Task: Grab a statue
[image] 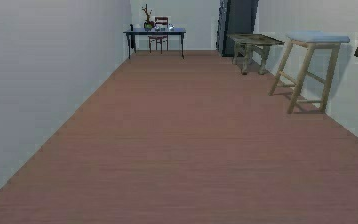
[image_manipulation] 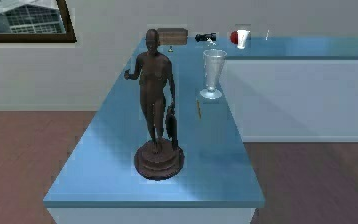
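- Forward view: a long room with a reddish wood floor runs between pale walls. At the far end stands a dark blue table with a chair behind it and a plant on top. Along the right are a dark door, a low wooden table and a tall stand with a light blue top.
- Arm side view: the statue, a brown standing figure on a round base, stands upright on a blue counter, near its front. Just beyond it stands a clear glass; farther back is a red and white cup. A framed picture hangs on the wall.
- The gripper's state: I cannot tell.
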